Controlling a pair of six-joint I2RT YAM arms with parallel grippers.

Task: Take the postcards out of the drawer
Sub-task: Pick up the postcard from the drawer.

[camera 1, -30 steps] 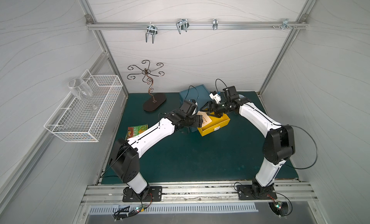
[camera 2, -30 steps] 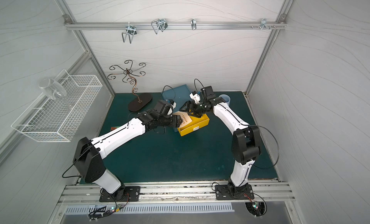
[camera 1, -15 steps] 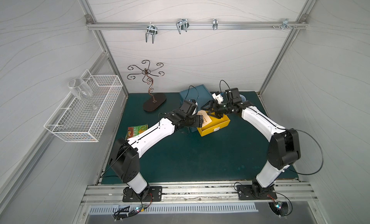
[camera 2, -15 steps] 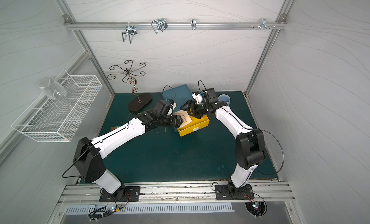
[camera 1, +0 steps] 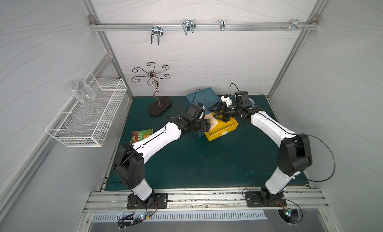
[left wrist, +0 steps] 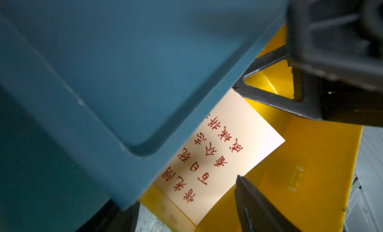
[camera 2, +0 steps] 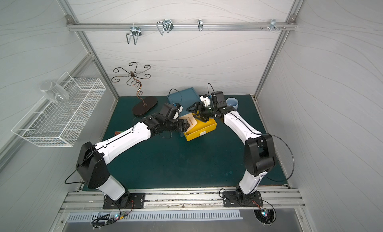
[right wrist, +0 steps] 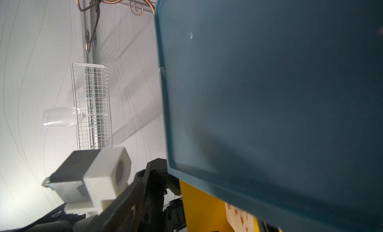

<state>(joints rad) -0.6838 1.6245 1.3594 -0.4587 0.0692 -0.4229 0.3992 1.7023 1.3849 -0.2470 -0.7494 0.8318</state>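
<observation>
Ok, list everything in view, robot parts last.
box: one, teal, back centre
drawer: one, yellow, pulled from box
postcard: one visible, cream, red characters, in drawer
snack packet: one, green-red, left side
wire basket: one, white, hung at left
glass: one, clear, in wire basket
stand: one, brown metal, back left
cup: one, pale blue, back right
hooks: several, silver, on rail
left gripper: one, black, open at postcard
right gripper: one, black, open over drawer

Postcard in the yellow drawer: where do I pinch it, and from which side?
Pinch the postcard by its exposed edge near the free corner. Come in over the pulled-out front of the yellow drawer, away from the teal cabinet covering its other part. It looks tilted, so one jaw could slip beneath.
</observation>
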